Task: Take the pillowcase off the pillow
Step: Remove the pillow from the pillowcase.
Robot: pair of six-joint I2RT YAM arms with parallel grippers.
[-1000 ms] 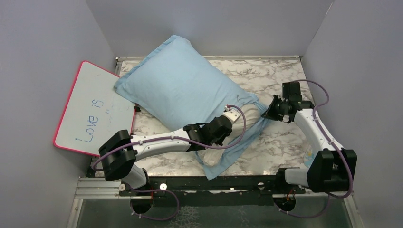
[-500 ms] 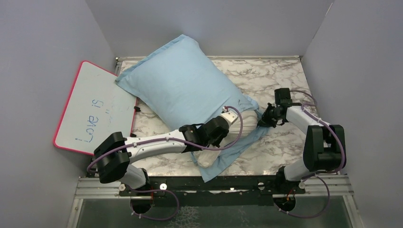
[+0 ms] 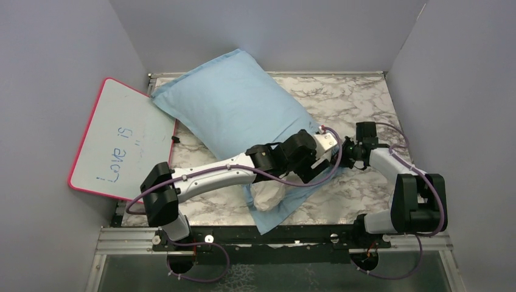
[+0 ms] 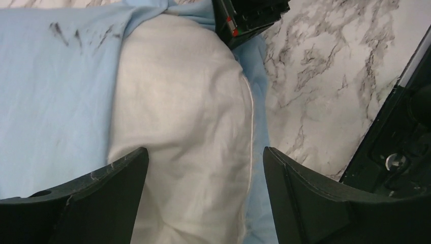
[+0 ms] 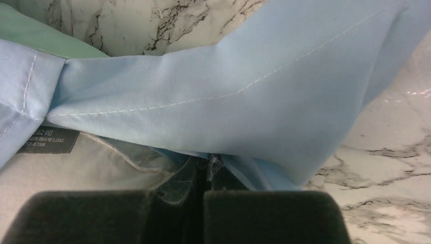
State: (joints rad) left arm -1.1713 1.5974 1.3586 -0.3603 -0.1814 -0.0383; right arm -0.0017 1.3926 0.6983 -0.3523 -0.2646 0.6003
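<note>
blue cloth, the pillowcase (image 3: 234,109), covers most of the pillow (image 4: 183,122) on the marble table (image 3: 359,97); only the white near end pokes out. the right gripper (image 5: 201,189) is pinched tight on the blue hem. the left gripper (image 4: 203,157) is wide open over the white end, holding nothing. i think it should come down, squeeze only the white part, then each arm pulls its own way, slowly.

Pillowcase (image 3: 237,103) shown as matt light-blue woven cloth with white stitching, pillow (image 4: 183,127) as off-white creased fabric, table (image 3: 359,97) as smooth glossy marble-patterned surface, whiteboard (image 3: 122,140) as smooth, pink-rimmed, fingers (image 4: 101,198) of the left gripper (image 4: 203,162) as matt black scuffed plastic
</note>
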